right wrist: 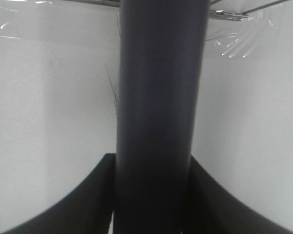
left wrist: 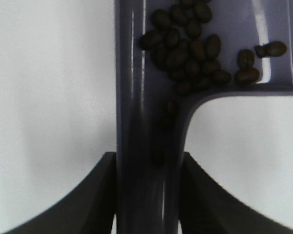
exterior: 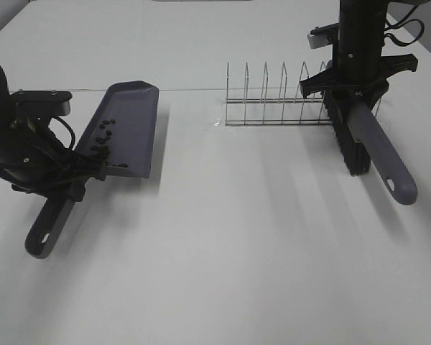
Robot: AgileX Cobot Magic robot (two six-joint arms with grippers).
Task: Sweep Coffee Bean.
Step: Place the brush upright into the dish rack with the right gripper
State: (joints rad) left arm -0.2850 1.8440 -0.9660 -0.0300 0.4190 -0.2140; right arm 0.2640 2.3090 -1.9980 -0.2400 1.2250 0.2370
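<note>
My left end effector (left wrist: 145, 195) is clamped on the dustpan (exterior: 126, 126) handle; the beans (left wrist: 193, 51) lie heaped in the pan. At two o'clock, my right end effector (right wrist: 154, 195) grips the brush (exterior: 370, 147) before the rack (exterior: 273, 97).

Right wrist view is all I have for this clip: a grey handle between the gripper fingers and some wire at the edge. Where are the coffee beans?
Observer: The coffee beans lie in the grey dustpan, piled where the pan meets its handle.
Operator: Who holds the pan?
Observer: The left gripper is closed on the dustpan's handle.
Operator: Any beans loose on the table?
Observer: None show on the white table in the high view.
Operator: And my handle belongs to what?
Observer: A brush, held by the right gripper in front of the wire rack.
</note>
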